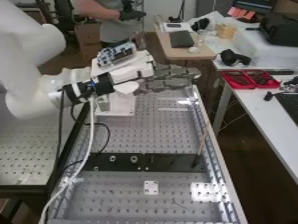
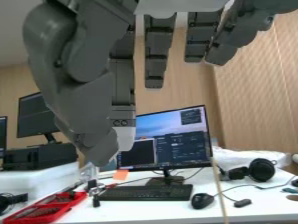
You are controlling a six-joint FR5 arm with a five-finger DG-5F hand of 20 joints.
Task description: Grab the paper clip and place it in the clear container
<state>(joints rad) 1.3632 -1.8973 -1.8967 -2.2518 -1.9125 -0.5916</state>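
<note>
Hand (image 1: 174,73) was above the bench's (image 1: 126,137) far end, fingers straight and apart; likely paper clip (image 1: 179,204), a faint thin line I couldn't confirm, lay well apart toward the near end, past the black bar (image 1: 169,162), so approach looked nearward and down.

White glare is reflected off the metal bench (image 1: 120,187) in the high view, while the floor (image 1: 246,160) is left dim; the wood-toned wall (image 2: 256,100) is softly lit in the wrist view
</note>
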